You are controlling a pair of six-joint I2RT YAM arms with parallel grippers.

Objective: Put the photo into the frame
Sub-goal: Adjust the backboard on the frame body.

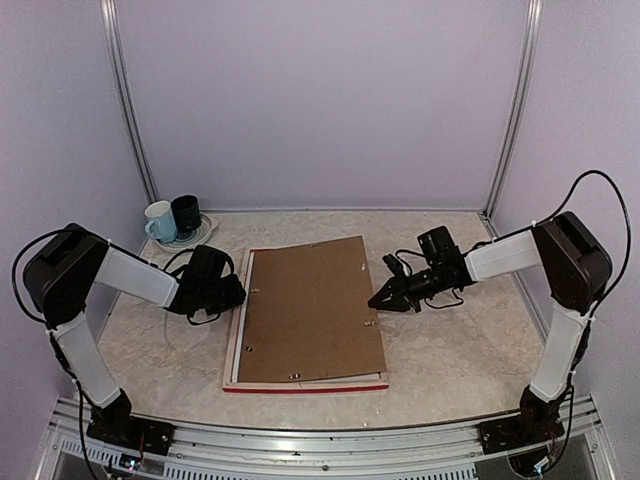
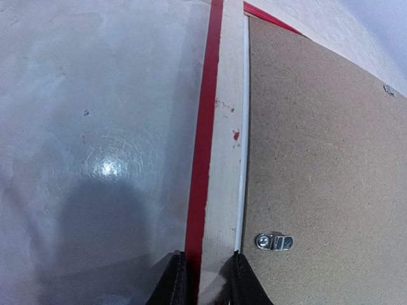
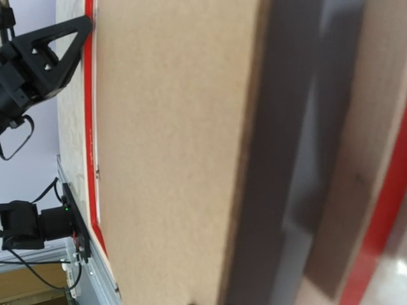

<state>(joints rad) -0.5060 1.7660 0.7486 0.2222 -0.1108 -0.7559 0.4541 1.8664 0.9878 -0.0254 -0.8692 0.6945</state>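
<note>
Pale-wood frame (image 2: 219, 159) rail | left fingers (image 2: 172, 283) pinching it | right fingers (image 1: 386, 296) pressed together

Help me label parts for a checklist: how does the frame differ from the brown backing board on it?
The frame is pale wood with a red edge; the backing board is plain brown. The frame is a thin border, while the backing board is a solid sheet carrying small metal clips. The left hand straddles the frame's rail; the backing board lies outside that grip. Both are rectangles of similar outline.
</note>
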